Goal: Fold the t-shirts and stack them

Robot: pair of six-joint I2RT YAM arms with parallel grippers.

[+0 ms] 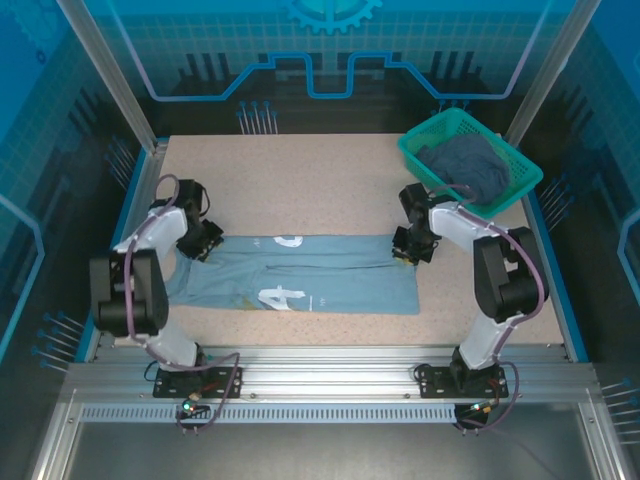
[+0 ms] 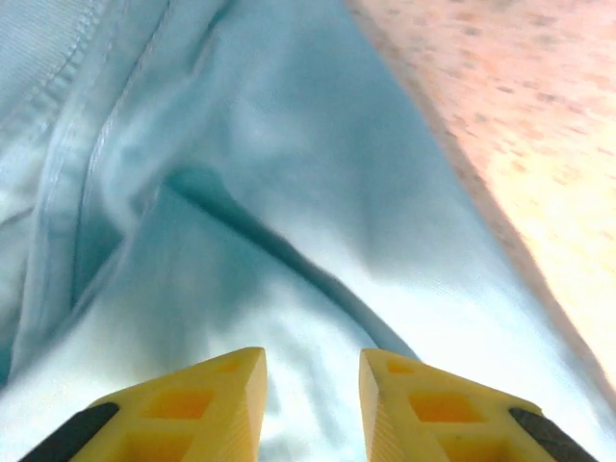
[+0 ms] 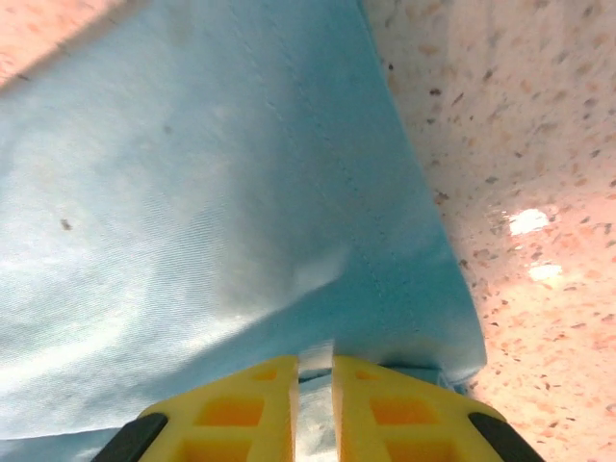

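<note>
The pale blue-grey t-shirt (image 1: 300, 272), with white lettering (image 1: 275, 298), lies folded into a long band across the table. My left gripper (image 1: 203, 243) is at its left end. In the left wrist view that gripper (image 2: 313, 371) is open, its yellow fingers apart just over the rumpled cloth (image 2: 289, 144). My right gripper (image 1: 408, 250) is at the band's upper right corner. In the right wrist view it (image 3: 315, 371) is slightly open, its fingers just over the hem of the cloth (image 3: 192, 192). The darker slate t-shirt (image 1: 465, 165) lies bunched in the basket.
The teal-green mesh basket (image 1: 418, 152) stands at the back right of the speckled table (image 1: 300, 180). Bare tabletop (image 3: 520, 144) lies right of the shirt's hem. Blue enclosure walls and metal posts ring the table.
</note>
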